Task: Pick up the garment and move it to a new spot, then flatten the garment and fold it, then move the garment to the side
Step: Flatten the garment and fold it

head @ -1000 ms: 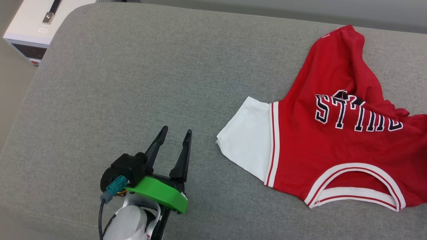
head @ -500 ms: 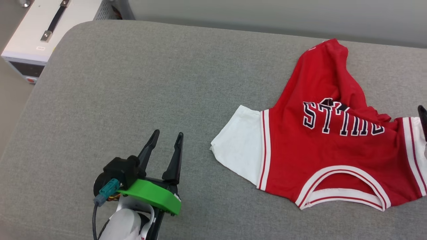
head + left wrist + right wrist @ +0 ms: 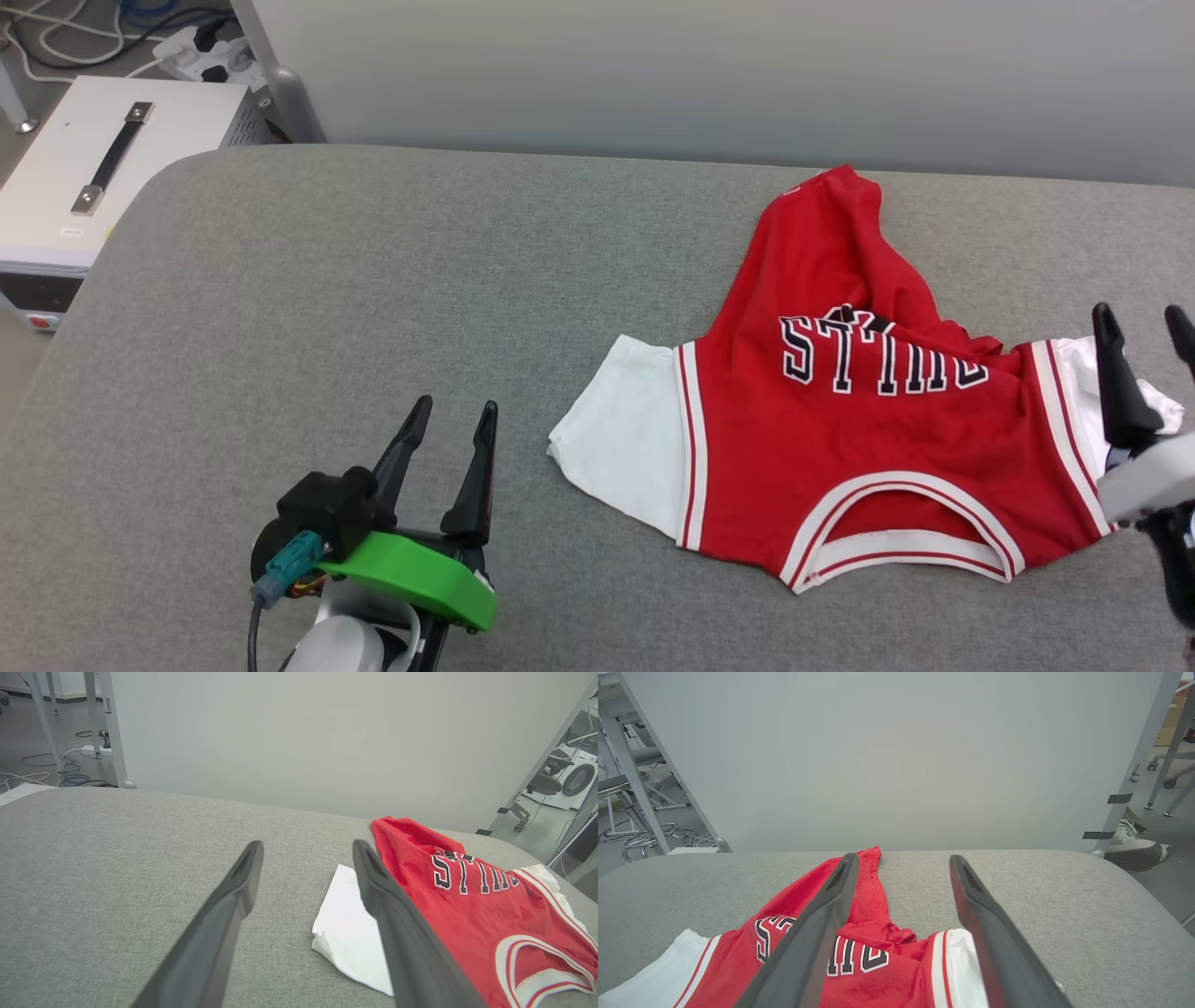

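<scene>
The garment [image 3: 840, 439], a red jersey with white sleeves, striped trim and black white-outlined lettering, lies crumpled on the right half of the grey cushioned surface [image 3: 373, 280]. Its collar faces the near edge. My left gripper [image 3: 454, 418] is open over bare cushion, well left of the white sleeve [image 3: 621, 448]. My right gripper [image 3: 1144, 322] is open at the right edge, above the other white sleeve. The left wrist view shows the garment [image 3: 467, 896] to the right of my open fingers [image 3: 238, 882]. In the right wrist view the garment [image 3: 887, 952] lies under my open fingers [image 3: 966, 882].
A white box with a black handle [image 3: 103, 168] stands off the surface's far left corner, with cables [image 3: 140, 37] on the floor behind it. A pale wall [image 3: 709, 75] rises behind the far edge. A person's shoe [image 3: 1134, 847] rests on the floor at far right.
The head camera has tilted up and turned right, so the whole scene has shifted down and left. My right gripper has come into view at the right edge. The garment lies unchanged.
</scene>
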Available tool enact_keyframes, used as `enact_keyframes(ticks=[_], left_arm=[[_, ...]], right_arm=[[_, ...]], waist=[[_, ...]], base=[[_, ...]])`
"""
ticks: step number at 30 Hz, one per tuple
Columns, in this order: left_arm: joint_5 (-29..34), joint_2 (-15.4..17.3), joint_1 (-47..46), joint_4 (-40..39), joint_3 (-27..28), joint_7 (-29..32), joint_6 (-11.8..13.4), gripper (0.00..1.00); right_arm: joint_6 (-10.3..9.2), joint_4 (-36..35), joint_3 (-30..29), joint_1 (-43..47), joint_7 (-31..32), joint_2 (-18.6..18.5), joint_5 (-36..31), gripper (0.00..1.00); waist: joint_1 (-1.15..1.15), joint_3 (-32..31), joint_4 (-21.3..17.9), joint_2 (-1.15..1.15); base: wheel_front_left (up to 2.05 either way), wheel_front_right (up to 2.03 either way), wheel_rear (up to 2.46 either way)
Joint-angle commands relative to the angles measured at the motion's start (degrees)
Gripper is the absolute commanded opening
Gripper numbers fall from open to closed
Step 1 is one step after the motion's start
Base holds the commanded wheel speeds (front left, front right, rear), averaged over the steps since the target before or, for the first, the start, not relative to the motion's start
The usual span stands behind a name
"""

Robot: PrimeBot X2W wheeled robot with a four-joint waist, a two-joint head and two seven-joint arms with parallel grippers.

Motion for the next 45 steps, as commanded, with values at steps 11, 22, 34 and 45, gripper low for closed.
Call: enact_keyframes(ticks=[11, 22, 34, 45], left_arm=[[-1.28, 0.22, 3.13, -1.19, -0.31, -0.33, -0.17, 1.00], [-2.64, 0.95, 1.16, -0.90, -1.70, -0.33, -0.17, 1.00], [-1.67, 4.21, -10.50, 2.89, -6.78, 28.18, 3.62, 1.00], [-0.94, 5.52, -15.36, 1.81, -8.37, 47.59, 9.04, 1.00]], right_arm=[[-0.06, -9.69, -1.74, 13.72, -6.40, 10.22, -3.27, 1.00], [-0.06, -12.45, -2.35, 14.21, -5.04, 10.39, -5.24, 1.00], [-0.06, -18.44, -3.58, 14.30, 0.10, 10.28, -7.31, 1.00], [-0.06, -19.44, -2.90, 12.69, 0.86, 11.63, -8.24, 1.00]], waist=[[0.00, -0.58, -1.67, 0.00], [0.00, 1.24, -2.77, 0.00], [0.00, 6.06, -4.47, 0.00], [0.00, 9.86, -7.36, 0.00]], base=[[0.00, 0.00, 0.00], [0.00, 0.00, 0.00], [0.00, 0.00, 0.00], [0.00, 0.00, 0.00]])
